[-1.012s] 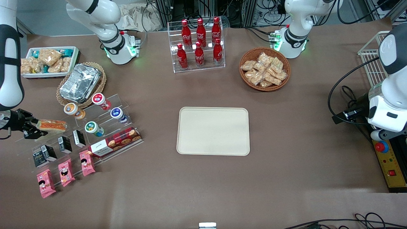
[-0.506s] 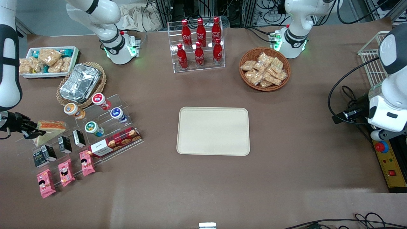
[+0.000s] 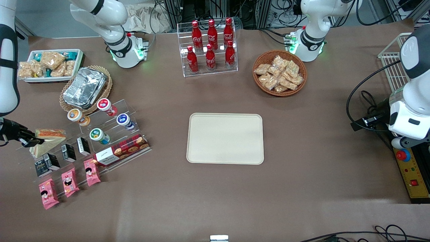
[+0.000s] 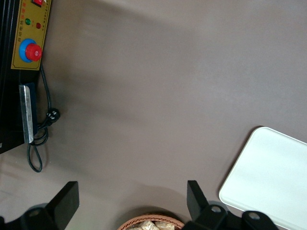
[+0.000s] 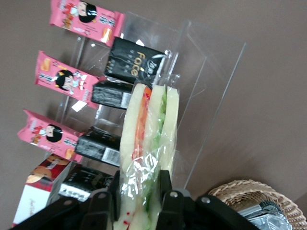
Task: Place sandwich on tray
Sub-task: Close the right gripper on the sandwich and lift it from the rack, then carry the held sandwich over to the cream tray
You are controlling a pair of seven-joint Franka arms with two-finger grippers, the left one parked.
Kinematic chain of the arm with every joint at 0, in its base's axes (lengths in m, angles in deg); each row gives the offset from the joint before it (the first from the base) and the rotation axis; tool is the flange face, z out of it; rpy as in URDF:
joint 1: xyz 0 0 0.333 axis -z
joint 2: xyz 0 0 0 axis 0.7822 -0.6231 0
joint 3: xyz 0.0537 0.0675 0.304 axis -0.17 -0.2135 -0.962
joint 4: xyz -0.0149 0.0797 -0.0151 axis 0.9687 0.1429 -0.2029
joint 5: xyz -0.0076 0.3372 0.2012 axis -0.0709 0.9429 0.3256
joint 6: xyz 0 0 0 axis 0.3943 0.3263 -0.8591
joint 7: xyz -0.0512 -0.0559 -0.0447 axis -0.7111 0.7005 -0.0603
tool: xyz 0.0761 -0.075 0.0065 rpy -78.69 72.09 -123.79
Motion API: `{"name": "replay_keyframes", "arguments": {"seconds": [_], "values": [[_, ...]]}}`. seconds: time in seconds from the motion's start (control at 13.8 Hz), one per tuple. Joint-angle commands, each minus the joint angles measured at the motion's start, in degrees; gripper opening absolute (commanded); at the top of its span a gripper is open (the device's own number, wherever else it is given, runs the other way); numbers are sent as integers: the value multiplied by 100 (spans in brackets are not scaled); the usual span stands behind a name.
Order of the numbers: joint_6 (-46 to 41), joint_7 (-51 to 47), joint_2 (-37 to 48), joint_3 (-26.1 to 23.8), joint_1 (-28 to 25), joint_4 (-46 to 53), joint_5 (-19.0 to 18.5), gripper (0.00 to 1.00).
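Front view: the right arm's gripper (image 3: 29, 139) sits at the working arm's end of the table, above a clear acrylic display rack (image 3: 84, 134) of small snacks, with the wrapped sandwich (image 3: 47, 141) pinched at 1 end. The sandwich is a pale triangular wedge whose orange-red filling edge runs lengthwise away from the gripper, toward the table's middle. The cream tray (image 3: 225, 138) lies flat at the centre of the table, well apart from the sandwich, so the carry has to run sideways toward the parked arm's end, passing over the rack. Right wrist view: the 2 black fingers (image 5: 167, 189) are pressed against the sandwich's (image 5: 149, 143) 2 bread faces, squeezing its plastic wrap, and the wedge sticks straight out from the gripper (image 5: 139, 203) with its orange and green filling showing. Black packets (image 5: 132, 64) and pink packets (image 5: 86, 21) on the rack lie underneath. Left wrist view: only a corner of the tray (image 4: 268, 179) shows, with nothing on it.
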Motion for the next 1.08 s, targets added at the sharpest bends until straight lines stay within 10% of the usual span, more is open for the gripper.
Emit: {"name": "replay_keyframes", "arguments": {"seconds": [0.0, 1.01], "values": [[-788, 180, -165, -151, 10, 881, 90, 34], [-1846, 2273, -465, -2101, 1, 2335, 55, 34]]}}
